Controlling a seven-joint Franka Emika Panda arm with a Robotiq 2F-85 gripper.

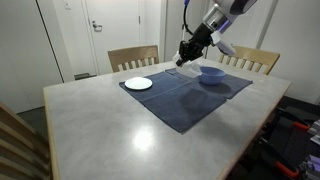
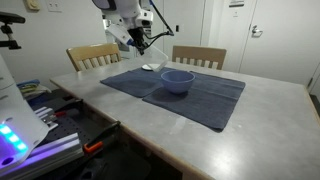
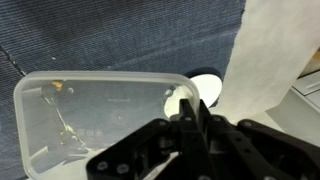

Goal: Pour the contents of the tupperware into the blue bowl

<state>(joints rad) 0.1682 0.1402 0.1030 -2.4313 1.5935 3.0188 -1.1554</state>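
Gripper (image 3: pixel 192 112) clamped tupperware (image 3: pixel 90 120) rim mid-carry, short of blue bowl (image 1: pixel 211 73); next likely needed lowering onto towel beside bowl, then release.

Exterior views share table (image 1: pixel 120 130) (image 2: pixel 265 110), different corners; wrist view close above

Premises: office or lab room staged as a dining corner. Evidence: grey table (image 1: pixel 110 125), wooden chairs (image 1: pixel 133 57), plain white doors (image 1: pixel 108 25), lit electronic equipment (image 2: pixel 15 135) standing beside the table.
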